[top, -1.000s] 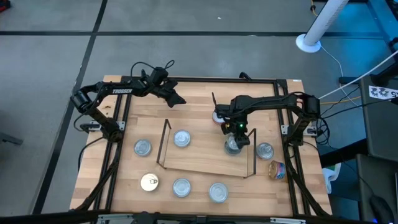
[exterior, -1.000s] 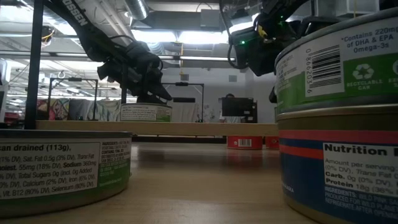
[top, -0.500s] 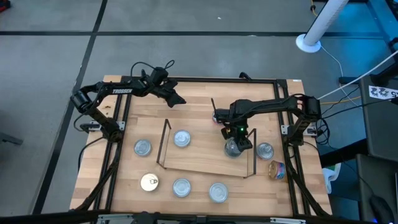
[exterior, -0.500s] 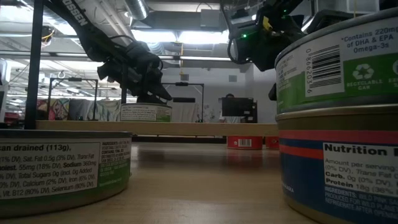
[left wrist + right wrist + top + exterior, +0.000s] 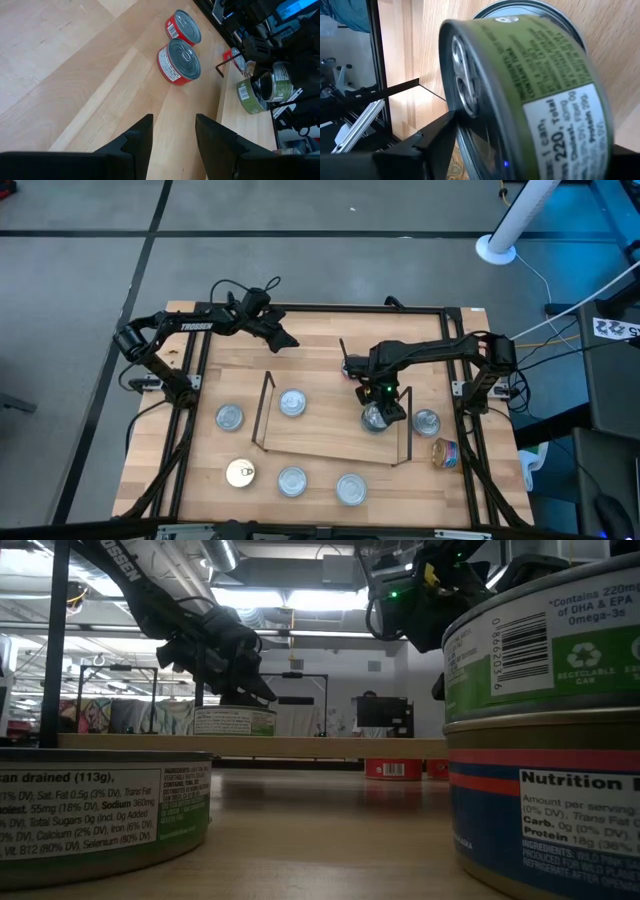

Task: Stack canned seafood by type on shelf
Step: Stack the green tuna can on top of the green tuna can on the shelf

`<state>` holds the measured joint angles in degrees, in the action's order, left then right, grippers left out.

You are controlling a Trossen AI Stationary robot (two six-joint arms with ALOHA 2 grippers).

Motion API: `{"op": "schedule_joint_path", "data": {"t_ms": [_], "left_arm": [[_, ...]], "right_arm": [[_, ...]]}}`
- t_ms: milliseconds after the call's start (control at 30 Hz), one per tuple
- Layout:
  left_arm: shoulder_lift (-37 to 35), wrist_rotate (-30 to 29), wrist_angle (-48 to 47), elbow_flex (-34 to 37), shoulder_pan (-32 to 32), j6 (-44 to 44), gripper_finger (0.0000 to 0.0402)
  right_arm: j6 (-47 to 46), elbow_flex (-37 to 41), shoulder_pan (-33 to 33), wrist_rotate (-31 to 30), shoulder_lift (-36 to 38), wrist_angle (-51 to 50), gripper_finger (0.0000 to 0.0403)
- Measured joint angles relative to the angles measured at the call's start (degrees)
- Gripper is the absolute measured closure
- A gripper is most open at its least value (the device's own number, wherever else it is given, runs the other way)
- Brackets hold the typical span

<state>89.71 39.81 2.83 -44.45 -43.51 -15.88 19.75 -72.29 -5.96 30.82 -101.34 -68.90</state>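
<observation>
Clamping a green-labelled tin (image 5: 540, 85), the right tool (image 5: 385, 402) hovers above the shelf (image 5: 330, 435).

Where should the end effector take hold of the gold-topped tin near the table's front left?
Grip the gold-topped tin across its side wall, coming straight down from above with one finger on each side. It lies flat, lid up, on the table, with bare wood all round, so any approach angle looks clear. The flat lid offers no edge, so the round wall seems the better hold.
</observation>
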Motion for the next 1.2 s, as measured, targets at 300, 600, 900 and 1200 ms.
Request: {"op": "schedule_joint_path", "data": {"t_ms": [300,600,900,1200], "left_arm": [[0.0,0.0,0.0,0.0,0.0,0.0,0.0259],[0.0,0.0,0.0,0.0,0.0,0.0,0.0259],[0.0,0.0,0.0,0.0,0.0,-0.1,0.0259],[0.0,0.0,-0.1,0.0,0.0,-0.3,0.0259]], "right_arm": [[0.5,-0.7,0.0,-0.4,-0.1,-0.2,0.0129],[0.0,-5.6,-0.1,-3.5,-0.2,0.1,0.0133],[0.0,-5.6,-0.1,-6.0,-0.3,-2.6,0.0134],[0.2,-5.6,0.0,-4.1,-0.2,-1.0,0.0134]]}}
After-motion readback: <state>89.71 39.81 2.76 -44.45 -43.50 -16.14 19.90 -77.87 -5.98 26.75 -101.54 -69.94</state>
